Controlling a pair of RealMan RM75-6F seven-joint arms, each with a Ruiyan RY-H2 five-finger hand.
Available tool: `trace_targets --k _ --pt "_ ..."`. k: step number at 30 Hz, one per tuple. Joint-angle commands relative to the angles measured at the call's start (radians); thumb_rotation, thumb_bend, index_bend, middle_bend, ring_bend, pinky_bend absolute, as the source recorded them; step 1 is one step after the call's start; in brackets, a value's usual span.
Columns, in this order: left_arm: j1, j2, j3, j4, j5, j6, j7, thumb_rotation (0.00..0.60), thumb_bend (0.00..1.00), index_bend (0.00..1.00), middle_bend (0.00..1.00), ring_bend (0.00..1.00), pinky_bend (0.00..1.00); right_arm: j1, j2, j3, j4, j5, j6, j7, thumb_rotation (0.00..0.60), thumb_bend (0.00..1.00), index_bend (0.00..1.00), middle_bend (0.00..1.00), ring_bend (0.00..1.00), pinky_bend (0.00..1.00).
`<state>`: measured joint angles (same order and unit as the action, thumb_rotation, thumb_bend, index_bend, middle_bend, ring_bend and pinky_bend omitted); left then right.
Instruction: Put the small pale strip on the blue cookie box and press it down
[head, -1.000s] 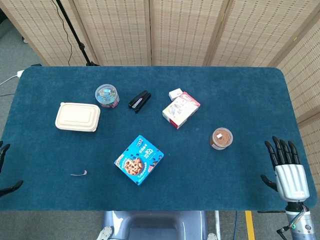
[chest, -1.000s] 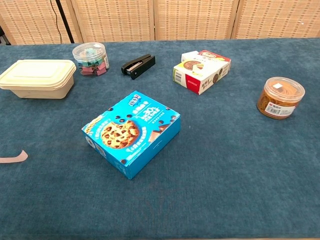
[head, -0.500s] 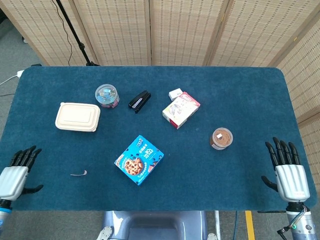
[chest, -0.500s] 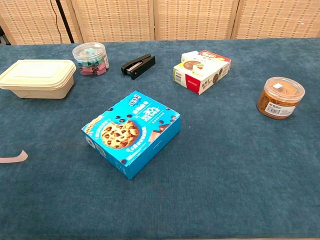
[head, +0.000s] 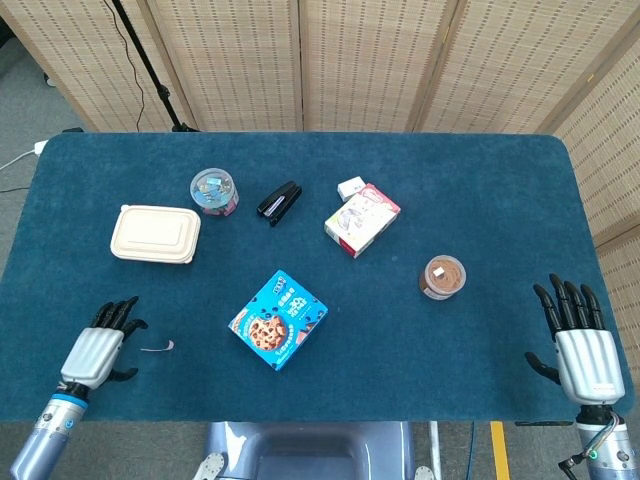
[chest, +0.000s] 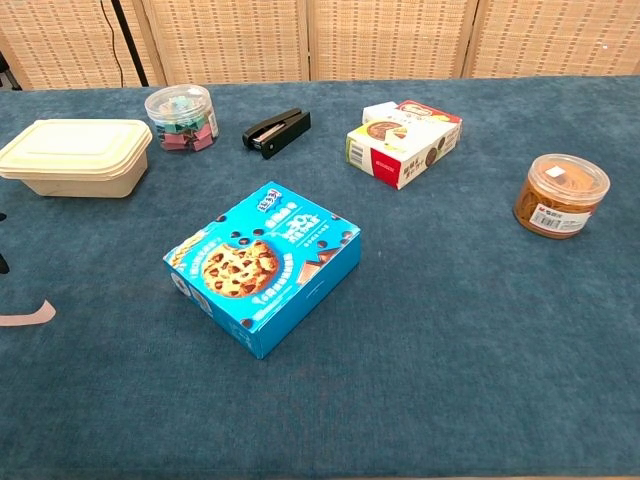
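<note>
Strip (head: 157, 348) is lying flat on the worktop (head: 470, 200), well left of the blue cookie box (head: 278, 319), with the left hand (head: 97, 350) hovering just beside it, fingers spread and empty, probably lining up a pick, while the right hand (head: 580, 345) is idling open and empty at the far right edge; dark blue cloth surface, woven screens (head: 300, 60) behind.

The cookie box (head: 278, 320) lies at centre of the head view w/ the strip (head: 157, 348) to its left, near the lower-left corner, just right of the left hand (head: 96, 350). Upper left: lidded container (head: 155, 234), clip jar (head: 214, 191) and stapler (head: 280, 202) in a row; snack carton (head: 361, 219) is right of them. Round tub (head: 443, 277) is mid-right, and the right hand (head: 579, 345) is at lower-right edge.
</note>
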<state>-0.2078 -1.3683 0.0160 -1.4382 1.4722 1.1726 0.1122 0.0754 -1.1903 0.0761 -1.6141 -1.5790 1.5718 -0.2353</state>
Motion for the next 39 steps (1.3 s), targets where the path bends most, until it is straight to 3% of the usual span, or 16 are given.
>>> trace_targets --k 1,6,39 --pt "-0.006 -0.014 -0.003 0.001 -0.017 -0.008 0.009 0.600 0.18 0.35 0.00 0.00 0.00 0.002 0.001 0.000 -0.001 0.001 -0.004 0.001 0.600 0.00 0.10 0.00 0.00 0.00" --pt "-0.015 -0.019 -0.002 -0.007 -0.036 -0.026 0.017 0.600 0.28 0.39 0.00 0.00 0.00 0.002 0.002 -0.004 -0.003 -0.002 -0.009 0.000 0.600 0.00 0.10 0.00 0.00 0.00" --pt "-0.043 -0.056 -0.002 -0.025 -0.125 -0.048 0.132 0.600 0.39 0.52 0.00 0.00 0.00 0.004 0.010 -0.007 -0.010 0.001 -0.021 0.018 0.600 0.00 0.10 0.00 0.00 0.00"
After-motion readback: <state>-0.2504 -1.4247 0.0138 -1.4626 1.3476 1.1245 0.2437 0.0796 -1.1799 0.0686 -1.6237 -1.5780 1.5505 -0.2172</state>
